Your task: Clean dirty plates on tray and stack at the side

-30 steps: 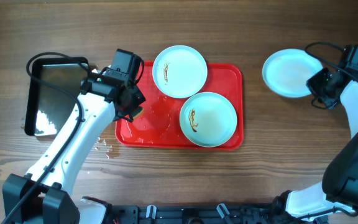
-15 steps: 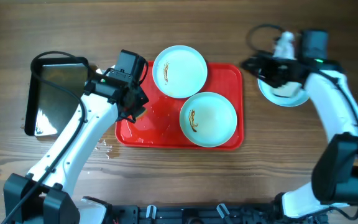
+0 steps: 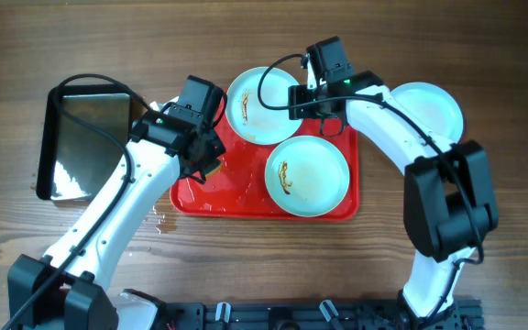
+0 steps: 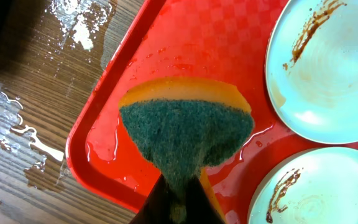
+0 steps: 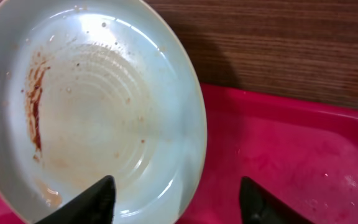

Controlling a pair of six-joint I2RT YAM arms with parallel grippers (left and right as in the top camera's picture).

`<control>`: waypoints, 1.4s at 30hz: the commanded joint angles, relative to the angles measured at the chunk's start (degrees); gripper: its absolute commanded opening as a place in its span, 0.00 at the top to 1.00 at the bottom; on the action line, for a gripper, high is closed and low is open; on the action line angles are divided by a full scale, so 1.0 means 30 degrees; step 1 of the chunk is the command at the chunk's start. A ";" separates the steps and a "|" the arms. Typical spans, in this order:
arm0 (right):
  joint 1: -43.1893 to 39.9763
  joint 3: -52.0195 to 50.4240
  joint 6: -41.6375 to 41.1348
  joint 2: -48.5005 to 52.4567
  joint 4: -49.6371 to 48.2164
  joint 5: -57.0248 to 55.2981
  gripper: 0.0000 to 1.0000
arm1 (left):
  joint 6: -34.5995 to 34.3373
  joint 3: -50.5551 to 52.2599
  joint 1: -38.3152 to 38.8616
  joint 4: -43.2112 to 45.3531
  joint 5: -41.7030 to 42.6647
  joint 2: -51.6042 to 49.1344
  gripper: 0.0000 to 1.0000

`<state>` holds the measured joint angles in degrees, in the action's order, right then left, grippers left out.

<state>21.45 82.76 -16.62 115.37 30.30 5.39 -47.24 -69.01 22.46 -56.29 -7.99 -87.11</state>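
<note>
The left end effector (image 4: 178, 202) is clamped on a green-and-yellow scouring sponge (image 4: 185, 130) over the wet left end of the large red rectangular plastic tray (image 4: 135, 74). The right end effector (image 5: 176, 199) stands wide apart, straddling the rim of the far smeared round pale mint-white plate (image 5: 98, 106). A second smeared plate (image 3: 307, 176) sits beside it on the tray. A third plate (image 3: 440, 105) lies on the wooden counter (image 3: 484, 55) to the right of the tray, and a black metal pan (image 3: 81, 137) lies to its left.

The left arm (image 3: 108, 215) climbs from the lower left of the frame, slanting up and right. The left tool (image 3: 202, 158) sits left of center, its fingers (image 4: 161, 210) pinched tight on a sponge (image 4: 185, 130). The right arm (image 3: 401, 137) arches from the lower right, up and over leftward. The right tool (image 5: 182, 208) hangs at upper center, pointing down, its fingers (image 5: 92, 199) spread wide apart.
</note>
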 commanded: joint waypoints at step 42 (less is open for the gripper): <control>0.4226 0.0124 -0.1967 0.1894 0.2135 0.3599 0.59 | 0.0175 -0.0102 0.0087 0.0073 -0.1217 -0.1399 0.96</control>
<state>33.98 82.76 -23.75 120.01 36.82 16.25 -47.24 -69.01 22.46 -57.82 -14.17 -88.66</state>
